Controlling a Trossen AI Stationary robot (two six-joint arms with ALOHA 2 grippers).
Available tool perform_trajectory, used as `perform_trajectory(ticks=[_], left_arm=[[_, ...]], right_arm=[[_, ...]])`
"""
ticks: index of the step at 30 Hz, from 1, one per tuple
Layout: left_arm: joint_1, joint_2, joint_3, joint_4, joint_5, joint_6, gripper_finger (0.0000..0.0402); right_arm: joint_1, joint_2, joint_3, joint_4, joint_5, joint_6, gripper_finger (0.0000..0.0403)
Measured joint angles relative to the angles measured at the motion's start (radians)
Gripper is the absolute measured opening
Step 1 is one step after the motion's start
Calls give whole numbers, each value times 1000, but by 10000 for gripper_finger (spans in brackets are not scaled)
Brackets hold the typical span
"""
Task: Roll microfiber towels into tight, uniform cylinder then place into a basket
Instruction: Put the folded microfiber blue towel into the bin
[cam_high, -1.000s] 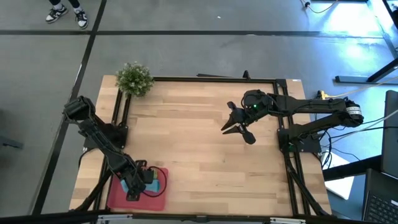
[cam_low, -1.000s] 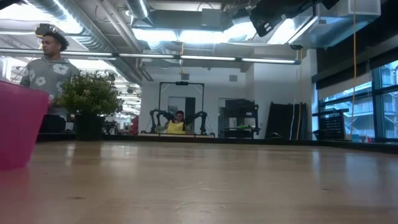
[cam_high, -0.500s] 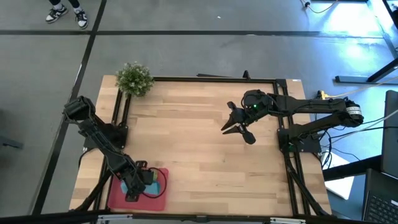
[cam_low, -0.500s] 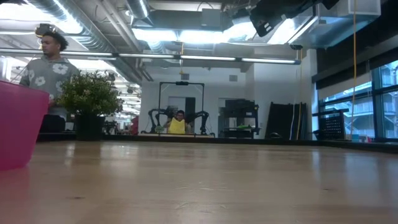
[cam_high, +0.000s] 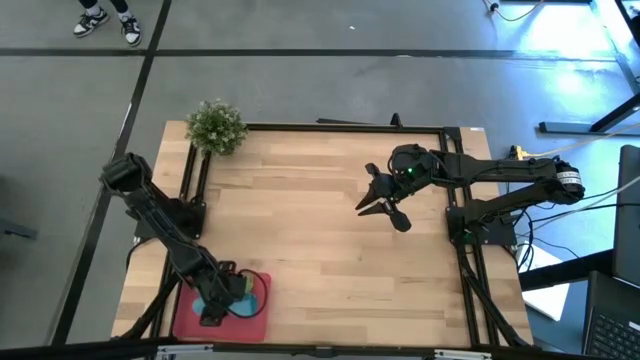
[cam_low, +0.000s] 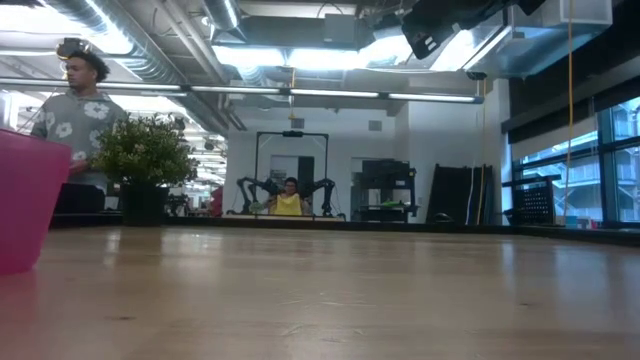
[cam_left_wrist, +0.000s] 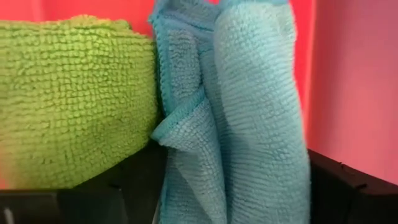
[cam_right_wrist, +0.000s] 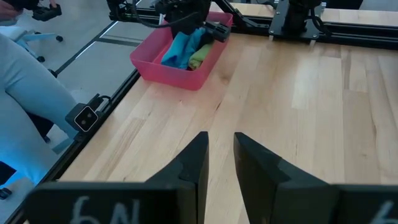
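Two towels, one blue towel and one green towel; one red basket; one plant; two arms.

The shallow rectangular pinkish-red plastic tray sits at the table's near left corner, holding the rolled light blue microfiber towel touching the lime green microfiber towel beside it, with the left gripper over them, the right gripper above the table's right half, and the small green bushy plant at the far left corner.

Rolled blue towel touches green towel inside the pinkish-red basket.
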Motion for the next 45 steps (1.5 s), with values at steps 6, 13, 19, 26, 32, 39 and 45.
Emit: perform_trajectory(ticks=[6, 13, 19, 26, 32, 39, 45], left_arm=[[0, -73, 0, -13, -9, -25, 285], [0, -156, 0, -35, -12, -49, 283], [0, -230, 6, -40, -18, -81, 287], [-2, -248, 42, -39, -39, -88, 288], [-26, -248, 44, -39, -41, -164, 288], [-100, -219, 44, -6, -31, -253, 284], [-121, -181, 44, 10, -31, -324, 287]], right_arm=[[0, 0, 0, 0, 0, 0, 77], [0, 0, 0, 0, 0, 0, 77], [0, 0, 0, 0, 0, 0, 77], [0, 0, 0, 0, 0, 0, 77], [0, 0, 0, 0, 0, 0, 77], [0, 0, 0, 0, 0, 0, 77], [0, 0, 0, 0, 0, 0, 77]])
